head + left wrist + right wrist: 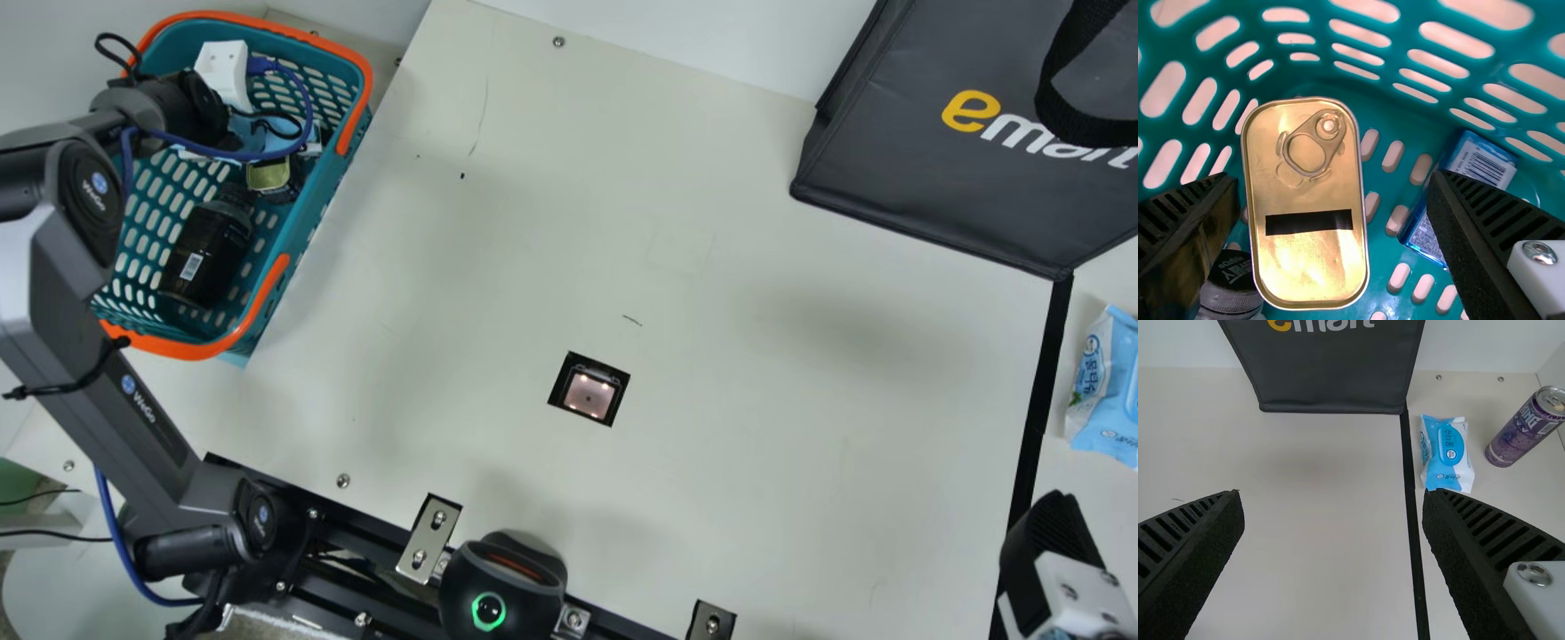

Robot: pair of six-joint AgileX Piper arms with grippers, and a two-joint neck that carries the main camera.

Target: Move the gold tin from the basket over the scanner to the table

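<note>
Gold tin point(1308, 267): inside the teal basket point(307, 222), ring-pull lid showing
Left tool point(253, 135): at the basket, fingers spread, tin between them in the wrist view
Right tool point(1052, 524): spread too, above the tabletop point(729, 240)
Scanner point(589, 393): set into the tabletop

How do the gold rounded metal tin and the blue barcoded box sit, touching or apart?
Apart. The left wrist view shows a strip of the teal slotted basket between tin and box.

the cream table point(711, 258) carries a teal basket point(277, 271), black bag point(907, 169), blue-and-white pack point(1111, 382) and purple can point(1525, 430).
</note>
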